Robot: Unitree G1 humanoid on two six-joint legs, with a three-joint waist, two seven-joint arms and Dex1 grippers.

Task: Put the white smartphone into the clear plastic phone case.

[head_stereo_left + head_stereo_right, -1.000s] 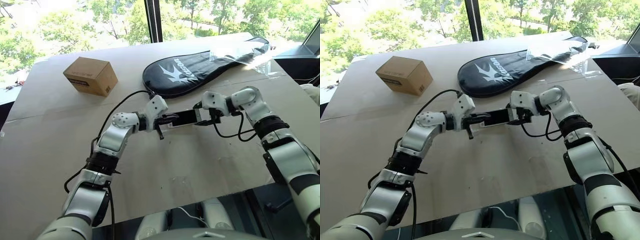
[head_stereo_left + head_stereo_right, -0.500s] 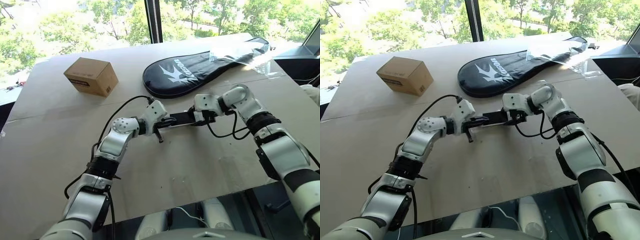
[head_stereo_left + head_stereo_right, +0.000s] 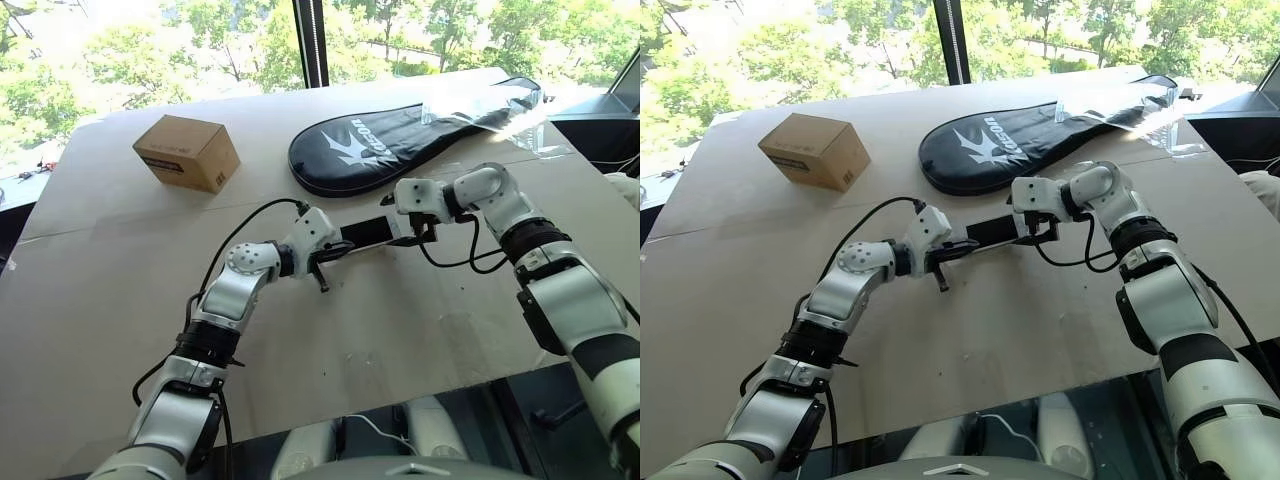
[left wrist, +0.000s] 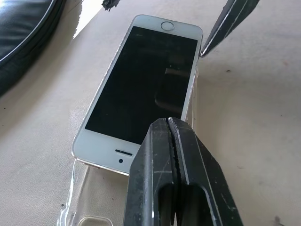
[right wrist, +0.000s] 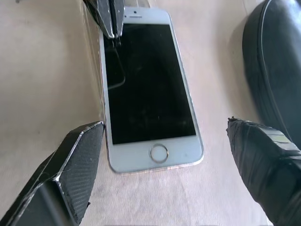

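Note:
The white smartphone [image 4: 146,89] lies screen up on the table between my two grippers [image 3: 365,232]. Under it is the clear plastic phone case [image 4: 77,214], whose rim shows along one long edge and past the earpiece end. I cannot tell whether the phone is seated in it. My left gripper [image 4: 168,125] is shut, its tips over the phone's earpiece end with nothing between them. At the home-button end, my right gripper [image 5: 164,127] is open, one finger on each side of the phone and neither touching it.
A cardboard box [image 3: 187,152] stands at the back left. A black racket cover [image 3: 400,140] lies just behind the grippers, with a crinkled clear plastic sheet [image 3: 500,105] on its far end. A black cable [image 3: 250,212] loops from my left arm. The table's front edge [image 3: 400,395] is near.
My right gripper has opened wide around the phone's home-button end. The left gripper has stayed shut at the other end. The camera has shifted slightly.

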